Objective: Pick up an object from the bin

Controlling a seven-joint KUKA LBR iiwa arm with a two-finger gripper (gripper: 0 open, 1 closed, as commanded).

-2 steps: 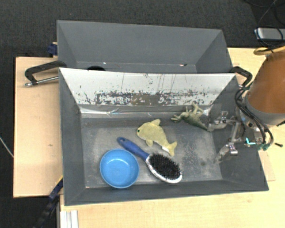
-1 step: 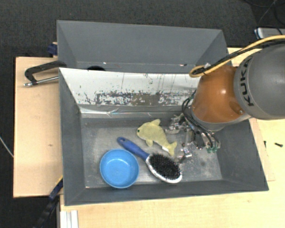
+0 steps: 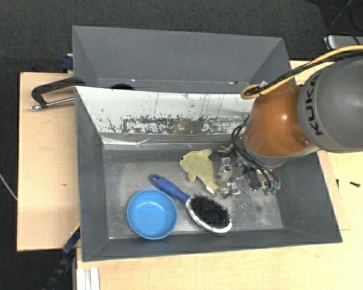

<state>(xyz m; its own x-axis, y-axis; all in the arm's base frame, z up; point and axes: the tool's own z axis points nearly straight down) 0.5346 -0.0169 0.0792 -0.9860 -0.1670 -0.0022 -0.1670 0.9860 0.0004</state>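
Pale yellow in colour, the crumpled piece (image 3: 198,164) lay mid-bin (image 3: 91,180), just left of the tool (image 3: 233,177). It was judged soft and light, and best taken at a raised fold. Whether the tool was spread or pressed together could not be told. The arm (image 3: 339,110) bore dark lettering.

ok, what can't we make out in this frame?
- Gripper, camera view: its tip is a tangle of metal and wires, so open or shut, and holding anything or not, is unclear.
- Pale yellow thing: its right edge is hidden behind the gripper; what it is cannot be told.
- Bin floor at right: covered by the arm's orange cover.
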